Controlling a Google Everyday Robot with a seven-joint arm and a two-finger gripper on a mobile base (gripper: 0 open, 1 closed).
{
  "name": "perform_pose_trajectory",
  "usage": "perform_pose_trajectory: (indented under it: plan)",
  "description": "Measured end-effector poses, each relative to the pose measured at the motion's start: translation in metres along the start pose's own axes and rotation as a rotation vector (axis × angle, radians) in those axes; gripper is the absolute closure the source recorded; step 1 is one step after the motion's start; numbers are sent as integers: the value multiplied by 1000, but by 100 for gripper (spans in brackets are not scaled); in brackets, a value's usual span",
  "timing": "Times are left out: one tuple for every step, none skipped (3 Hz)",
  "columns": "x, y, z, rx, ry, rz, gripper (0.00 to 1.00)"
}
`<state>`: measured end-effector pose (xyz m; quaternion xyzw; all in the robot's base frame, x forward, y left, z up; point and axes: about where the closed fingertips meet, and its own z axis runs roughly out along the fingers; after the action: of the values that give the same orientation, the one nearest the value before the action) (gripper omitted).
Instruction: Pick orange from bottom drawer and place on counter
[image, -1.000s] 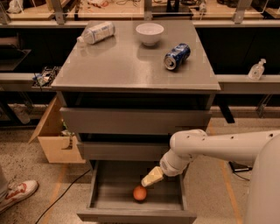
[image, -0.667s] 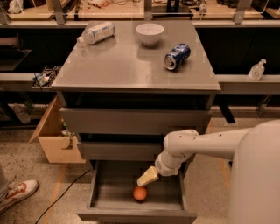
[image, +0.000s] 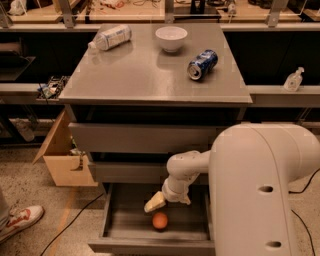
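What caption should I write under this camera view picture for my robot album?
Robot gripper hangs close to the orange inside the open bottom drawer, below the counter.

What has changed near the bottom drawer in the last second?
The cream-coloured pincer slid toward the picture's left inside the open grey bottom drawer, now just above the small round orange fruit; the white robot arm fills more of the view. Nothing was grasped. The fruit and drawer stayed put.

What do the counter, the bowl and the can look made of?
The counter: grey, smooth, faintly glossy, laminate or metal; it mirrors the bowl. That bowl: white, glossy, ceramic or plastic. The can: blue, shiny rim, likely aluminium. The gripper hangs in the bottom drawer, near the orange.
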<state>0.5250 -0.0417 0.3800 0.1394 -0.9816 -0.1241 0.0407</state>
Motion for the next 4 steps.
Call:
perform_pose_trajectory:
  plan:
    - [-16,5,39,-19,9,71,0]
    - [-28,12,74,-35,18,135,0]
    - [-37,15,108,-33,23,197,0]
    - [-43,8,138,-40,6,259,0]
